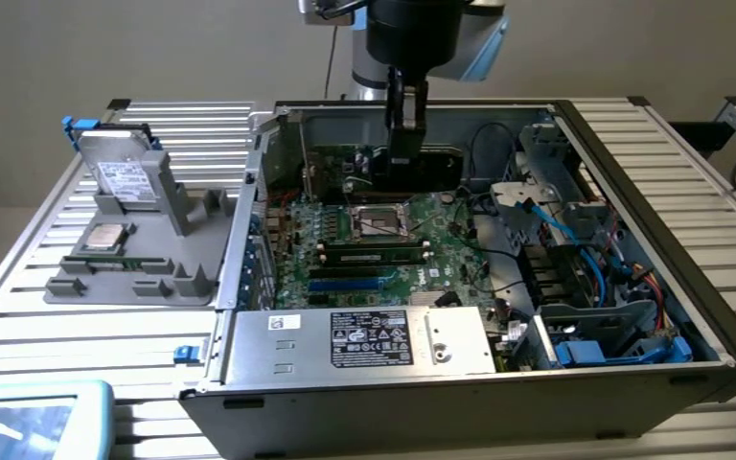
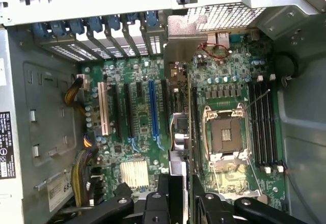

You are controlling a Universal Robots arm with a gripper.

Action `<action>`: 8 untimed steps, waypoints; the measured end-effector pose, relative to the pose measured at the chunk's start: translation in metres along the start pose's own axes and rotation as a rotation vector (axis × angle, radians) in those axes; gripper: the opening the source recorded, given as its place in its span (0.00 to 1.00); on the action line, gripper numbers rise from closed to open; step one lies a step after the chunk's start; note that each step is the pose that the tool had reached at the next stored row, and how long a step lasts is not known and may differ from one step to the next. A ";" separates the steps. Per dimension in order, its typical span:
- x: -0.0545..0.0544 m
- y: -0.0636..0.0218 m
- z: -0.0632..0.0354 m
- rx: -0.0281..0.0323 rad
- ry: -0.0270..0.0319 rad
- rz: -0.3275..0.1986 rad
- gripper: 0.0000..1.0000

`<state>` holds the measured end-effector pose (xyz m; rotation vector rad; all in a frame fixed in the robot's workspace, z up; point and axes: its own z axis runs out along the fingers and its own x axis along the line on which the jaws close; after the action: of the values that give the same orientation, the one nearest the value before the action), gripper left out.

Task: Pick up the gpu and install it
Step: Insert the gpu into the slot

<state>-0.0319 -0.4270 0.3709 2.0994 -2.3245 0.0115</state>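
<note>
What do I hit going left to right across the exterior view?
Silver boxy drive with white label → flat black-and-green gpu card, hanging inside the open case → blue plastic part in the case's near right corner.

The gpu [image 1: 425, 171] is a thin, flat rectangular card, and its dark cooler face is turned toward the exterior camera. It stands on its long edge, upright, inside the open computer case, low over the green motherboard [image 1: 435, 261] and just behind the CPU socket [image 1: 381, 222]. The gripper [image 1: 406, 158] clamps its upper edge. In the wrist view the card [image 2: 178, 130] appears edge-on, between the blue expansion slot [image 2: 153, 109] and the socket [image 2: 225, 135].
</note>
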 end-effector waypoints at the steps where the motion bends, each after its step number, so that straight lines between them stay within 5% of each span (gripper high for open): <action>1: 0.000 0.0004 0.0004 0.0006 0.0052 -0.008 0.27; 4: 0.000 0.0011 0.0016 0.0022 0.0178 -0.034 0.27; 8: 0.000 0.0047 0.0070 0.0030 0.0216 -0.054 0.27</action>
<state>-0.0366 -0.4269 0.3638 2.1515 -2.2564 0.0371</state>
